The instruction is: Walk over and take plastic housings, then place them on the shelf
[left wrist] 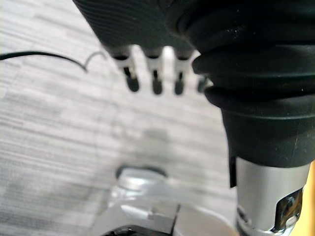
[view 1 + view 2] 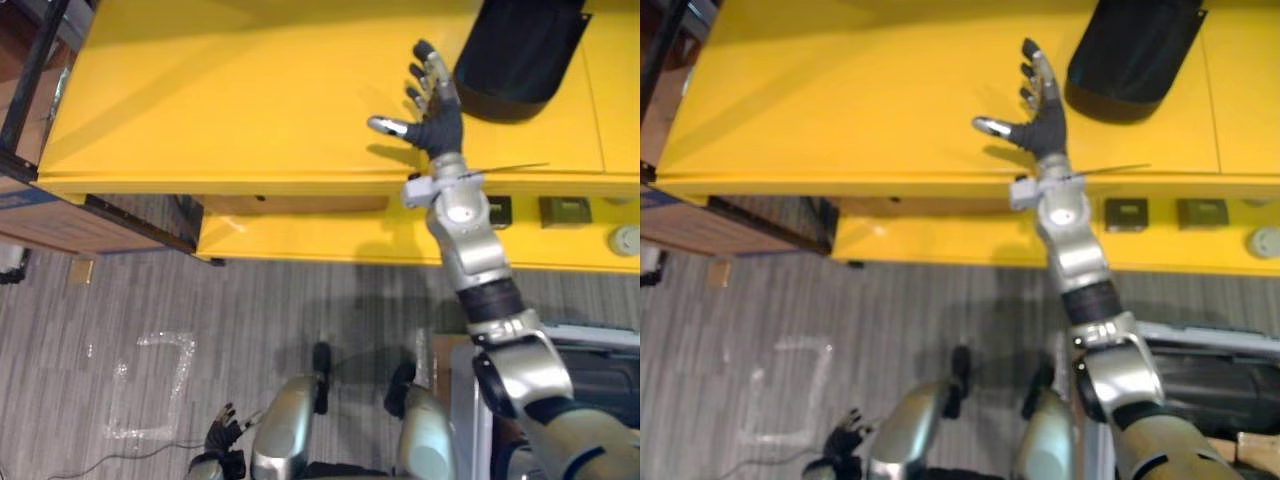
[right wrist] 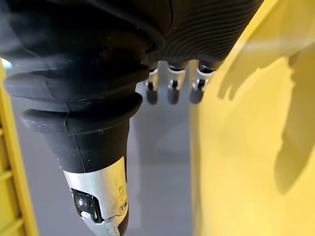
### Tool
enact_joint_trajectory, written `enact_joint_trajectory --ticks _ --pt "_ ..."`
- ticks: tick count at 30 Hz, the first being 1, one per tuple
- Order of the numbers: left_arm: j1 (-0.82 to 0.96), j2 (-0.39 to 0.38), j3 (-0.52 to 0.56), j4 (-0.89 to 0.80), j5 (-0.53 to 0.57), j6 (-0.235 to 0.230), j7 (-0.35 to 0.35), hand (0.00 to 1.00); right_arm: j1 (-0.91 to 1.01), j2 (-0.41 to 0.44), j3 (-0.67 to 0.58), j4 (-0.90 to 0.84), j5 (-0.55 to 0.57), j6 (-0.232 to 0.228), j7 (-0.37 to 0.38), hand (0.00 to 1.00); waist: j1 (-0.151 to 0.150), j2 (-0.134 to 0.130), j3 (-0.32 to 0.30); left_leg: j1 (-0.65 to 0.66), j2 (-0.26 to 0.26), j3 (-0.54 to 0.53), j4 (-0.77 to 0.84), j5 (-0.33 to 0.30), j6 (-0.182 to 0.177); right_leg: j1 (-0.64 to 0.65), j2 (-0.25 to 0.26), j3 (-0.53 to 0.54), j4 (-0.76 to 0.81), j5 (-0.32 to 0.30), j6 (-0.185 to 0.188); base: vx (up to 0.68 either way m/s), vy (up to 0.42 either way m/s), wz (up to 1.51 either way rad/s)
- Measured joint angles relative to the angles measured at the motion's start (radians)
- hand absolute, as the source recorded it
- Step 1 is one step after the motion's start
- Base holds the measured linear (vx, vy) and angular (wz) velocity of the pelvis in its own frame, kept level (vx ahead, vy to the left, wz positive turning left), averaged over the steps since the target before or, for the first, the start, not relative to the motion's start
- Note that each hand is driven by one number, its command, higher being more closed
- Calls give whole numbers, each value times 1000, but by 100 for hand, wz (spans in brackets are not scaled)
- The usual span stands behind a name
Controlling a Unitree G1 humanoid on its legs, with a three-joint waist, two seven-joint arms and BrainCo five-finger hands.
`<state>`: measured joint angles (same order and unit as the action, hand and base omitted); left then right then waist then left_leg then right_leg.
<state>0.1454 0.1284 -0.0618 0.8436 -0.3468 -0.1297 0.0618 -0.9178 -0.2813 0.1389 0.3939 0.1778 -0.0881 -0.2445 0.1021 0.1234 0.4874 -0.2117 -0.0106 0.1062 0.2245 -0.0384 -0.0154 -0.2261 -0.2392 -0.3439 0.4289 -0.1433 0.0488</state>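
Right hand [image 2: 436, 126] over yellow counter [image 2: 200, 90], fingers spread straight, empty, tips just beside the black plastic housing [image 2: 520, 50] lying on the counter's far side; left hand [image 2: 225, 436] low above grey floor [image 2: 150, 300], fingers relaxed, holding nothing.

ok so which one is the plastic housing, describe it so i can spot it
On the broad yellow shelf top, look right, just beyond the robot's open right hand: a large black plastic housing with a rounded edge lies there. It is the one bulky dark thing on top; the small dark square parts sit on the lower ledge.
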Motion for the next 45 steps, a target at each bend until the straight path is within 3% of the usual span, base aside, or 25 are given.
enact_joint_trajectory --ticks 6,11,21,32,43,45 --pt "0 -19 -3 -1 -2 0 1 0 -17 4 -19 59 -7 45 -153 0 9 21 -2 0 -3 -10 -9 8 -2 0 -3 -10 5 -6 -3 11 5 4" --pt "-1 -20 -32 -1 -2 -1 -1 0 -57 4 -76 96 -39 50 -242 0 18 58 -5 0 -3 -8 -17 15 -3 -8 -5 -8 12 -7 -5 0 0 0" --pt "-1 -21 -38 2 -6 -8 -3 0 -69 5 -121 109 -111 53 -372 0 22 59 -5 2 -1 -11 -38 30 -11 -21 -4 -8 22 -12 -13 0 0 0" --pt "-17 -21 -38 14 -5 -9 -5 0 -66 6 -123 111 -155 52 -386 0 20 59 -5 2 0 -8 -39 30 -11 -21 -2 -6 17 -11 -13 3 2 0" --pt "-25 -22 -38 21 -4 -22 -7 0 -16 28 -62 46 -192 44 -328 0 18 59 -5 12 13 12 -42 29 -12 -20 14 12 6 -8 -11 23 5 -6" --pt "-25 -22 -37 22 2 -24 -14 0 13 30 -46 20 -195 17 -284 0 15 58 -5 20 14 14 -46 28 -13 -14 16 13 2 -8 -11 10 -1 -3"
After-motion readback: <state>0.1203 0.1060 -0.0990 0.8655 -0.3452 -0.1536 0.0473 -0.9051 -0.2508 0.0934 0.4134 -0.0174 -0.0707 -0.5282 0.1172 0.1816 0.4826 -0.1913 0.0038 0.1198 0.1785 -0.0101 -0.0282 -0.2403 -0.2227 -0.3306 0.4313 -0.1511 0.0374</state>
